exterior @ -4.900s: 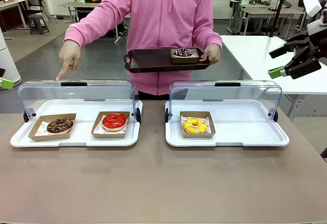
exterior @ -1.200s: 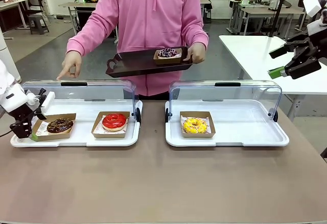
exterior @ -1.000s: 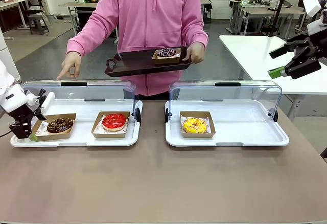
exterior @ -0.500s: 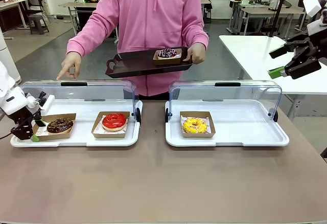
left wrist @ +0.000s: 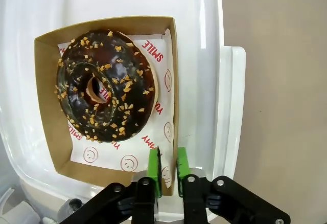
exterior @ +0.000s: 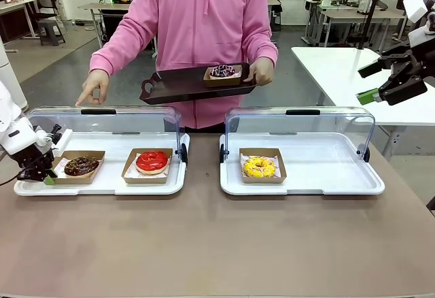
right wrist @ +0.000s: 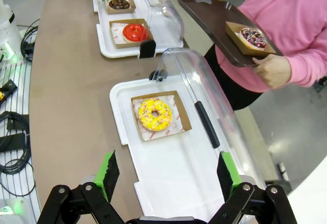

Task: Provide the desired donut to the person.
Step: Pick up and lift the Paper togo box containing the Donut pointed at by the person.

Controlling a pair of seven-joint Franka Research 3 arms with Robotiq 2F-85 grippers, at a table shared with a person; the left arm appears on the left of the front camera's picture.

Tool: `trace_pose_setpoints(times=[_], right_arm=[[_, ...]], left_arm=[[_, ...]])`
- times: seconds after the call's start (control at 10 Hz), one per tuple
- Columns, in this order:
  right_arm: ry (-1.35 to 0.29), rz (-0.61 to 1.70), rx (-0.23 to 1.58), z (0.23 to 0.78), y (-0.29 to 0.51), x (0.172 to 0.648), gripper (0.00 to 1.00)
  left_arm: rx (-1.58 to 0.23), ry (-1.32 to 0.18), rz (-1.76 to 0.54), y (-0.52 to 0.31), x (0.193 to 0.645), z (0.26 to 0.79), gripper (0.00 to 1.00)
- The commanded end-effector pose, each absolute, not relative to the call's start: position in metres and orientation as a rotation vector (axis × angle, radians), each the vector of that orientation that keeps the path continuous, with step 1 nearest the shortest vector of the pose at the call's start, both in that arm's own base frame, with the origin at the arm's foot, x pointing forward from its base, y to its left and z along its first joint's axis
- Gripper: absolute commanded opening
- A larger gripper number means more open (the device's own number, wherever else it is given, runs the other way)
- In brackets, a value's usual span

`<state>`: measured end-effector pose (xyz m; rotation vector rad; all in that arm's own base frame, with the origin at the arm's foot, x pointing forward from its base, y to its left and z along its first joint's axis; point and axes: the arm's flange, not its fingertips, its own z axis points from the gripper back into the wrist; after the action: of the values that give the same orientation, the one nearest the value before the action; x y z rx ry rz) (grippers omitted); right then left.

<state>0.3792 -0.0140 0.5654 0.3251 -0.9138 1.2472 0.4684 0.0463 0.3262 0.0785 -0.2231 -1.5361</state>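
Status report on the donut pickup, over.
Left gripper closing on the cardboard tray, chocolate donut aboard. Right gripper open, raised off right. Clear lid stands up behind; person holds serving tray beyond.

Left gripper at chocolate donut box, person pointing

The left arm reaches in low from the left, its left gripper aimed downward, green pads closing on the rim of a cardboard box. The right arm hangs raised at far right, its right gripper spread wide.
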Motion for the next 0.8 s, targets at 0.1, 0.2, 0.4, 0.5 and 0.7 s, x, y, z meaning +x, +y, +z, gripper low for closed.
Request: trace_pose_setpoints(times=[0.1, 0.2, 0.4, 0.5, 0.7], right_arm=[[-0.911, 1.256, 0.329, 0.564, -0.014, 0.379, 1.00], [-0.911, 1.256, 0.329, 0.564, -0.014, 0.379, 1.00], [-0.911, 1.256, 0.329, 0.564, -0.014, 0.379, 1.00], [-0.911, 1.256, 0.329, 0.564, -0.014, 0.379, 1.00], [-0.911, 1.256, 0.329, 0.564, -0.014, 0.379, 1.00]], left_arm=[[0.086, -0.194, -1.541, 0.046, 0.474, 0.325, 0.00], [0.091, -0.192, -1.552, 0.046, 0.472, 0.327, 0.00], [0.091, -0.196, -1.572, 0.045, 0.469, 0.329, 0.00], [0.101, -0.207, -1.576, 0.044, 0.462, 0.334, 0.00], [0.159, -0.254, -1.548, 0.046, 0.428, 0.363, 0.00]])
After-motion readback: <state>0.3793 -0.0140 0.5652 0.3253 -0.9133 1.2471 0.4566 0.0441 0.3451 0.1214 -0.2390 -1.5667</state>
